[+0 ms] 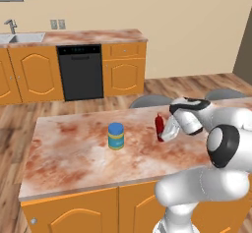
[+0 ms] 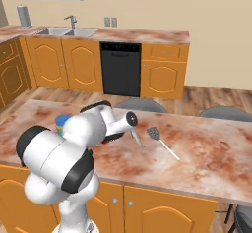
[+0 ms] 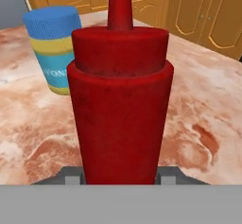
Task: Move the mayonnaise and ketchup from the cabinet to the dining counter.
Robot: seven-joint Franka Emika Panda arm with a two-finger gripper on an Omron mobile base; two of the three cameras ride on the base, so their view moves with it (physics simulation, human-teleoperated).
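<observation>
I am holding the slim dark-red ketchup squeeze bottle (image 3: 120,109) clamped in the pincer (image 1: 165,134), at the reddish-brown marbled surface (image 1: 74,151). Releasing it while tilted risks toppling it against the nearby blue-lidded mayonnaise jar (image 1: 116,136).

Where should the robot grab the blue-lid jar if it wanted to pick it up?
Around the mayonnaise jar's straight round sides, below the blue lid, coming in level from the side. It stands upright on the dining counter with bare stone around it, so the fingers probably fit on either side.
</observation>
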